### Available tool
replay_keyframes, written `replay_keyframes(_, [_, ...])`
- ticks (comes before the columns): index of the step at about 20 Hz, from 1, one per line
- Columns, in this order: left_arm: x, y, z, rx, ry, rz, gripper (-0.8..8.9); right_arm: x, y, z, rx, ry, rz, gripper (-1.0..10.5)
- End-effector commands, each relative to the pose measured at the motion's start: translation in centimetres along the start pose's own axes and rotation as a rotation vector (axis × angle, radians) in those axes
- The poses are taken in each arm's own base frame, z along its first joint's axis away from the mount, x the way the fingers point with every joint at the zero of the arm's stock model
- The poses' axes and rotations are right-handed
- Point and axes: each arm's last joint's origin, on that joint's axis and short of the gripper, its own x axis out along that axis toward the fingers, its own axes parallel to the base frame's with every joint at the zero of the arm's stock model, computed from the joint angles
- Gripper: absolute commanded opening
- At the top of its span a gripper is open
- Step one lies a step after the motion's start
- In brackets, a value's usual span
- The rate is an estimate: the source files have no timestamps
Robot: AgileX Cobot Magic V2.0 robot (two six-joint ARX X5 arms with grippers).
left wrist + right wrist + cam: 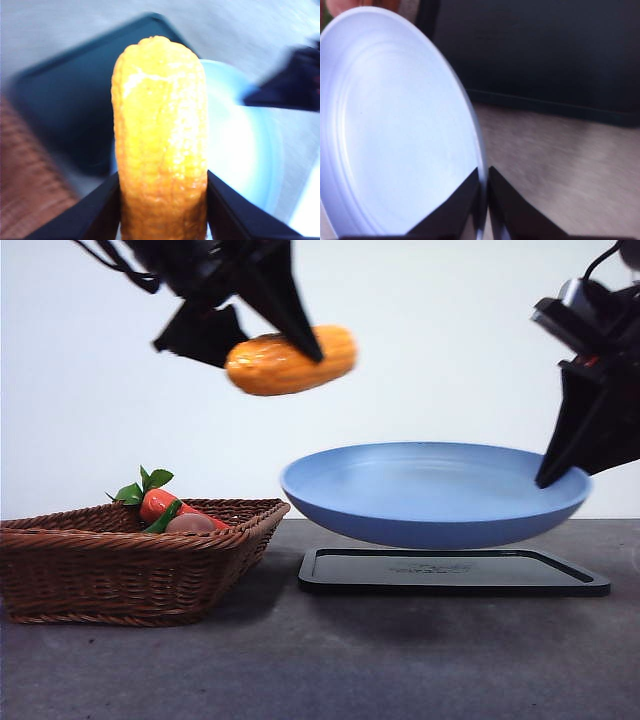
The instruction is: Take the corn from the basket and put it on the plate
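**Corn aloft, short of the lifted plate**

Clamping the corn (160,145) between both black jaws of the left gripper (162,210), one jaw pressed to each flank near the cob's butt end. Pointing the long axis straight out from the jaws, rounded tip leading. Hanging in the front view roughly level, slightly tilted, as a blurred orange-yellow cob (291,361) under the left gripper (285,325), well above the table (320,670). Sitting just short of the near rim of the plate (435,495), and clearly higher than it, so the coming move, by this reading, is calling for travel sideways over the bowl and then down.

Pinching the opposite rim edge-on with the right gripper (484,200), jaws closed on the thin lip of the plate (395,130). Holding the plate clear of the black tray (455,570) beneath, a gap showing between them.

Showing textures outward: rows of small bumpy kernels, glossy, firm-looking; smooth matte blue plate, shallow with a raised rim; flat black rectangular tray with a low lip; brown woven wicker basket (130,560), flaring sides, still containing a red-orange carrot (160,505) with green leaves and a small pinkish item (190,523).
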Motion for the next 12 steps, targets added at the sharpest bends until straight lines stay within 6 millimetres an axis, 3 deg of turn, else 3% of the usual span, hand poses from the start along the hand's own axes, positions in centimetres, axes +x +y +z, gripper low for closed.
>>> replay_keyframes(1, [1.9, -1.5, 0.4, 0.072, -0.001, -0.049, 1.77, 0.2, 0.4, 1.0, 0.022, -0.023, 0.064, 0.0])
replay_keyframes(8, [6.7, -2.4, -1.0, 0.144, 0.093, -0.073, 1.77, 0.2, 0.5, 1.2, 0.023, -0.032, 0.109, 0.0])
replay_keyframes(12, [7.9, -2.1, -1.8, 0.125, 0.156, -0.071, 1.82, 0.2, 0.6, 1.2, 0.021, -0.034, 0.111, 0.0])
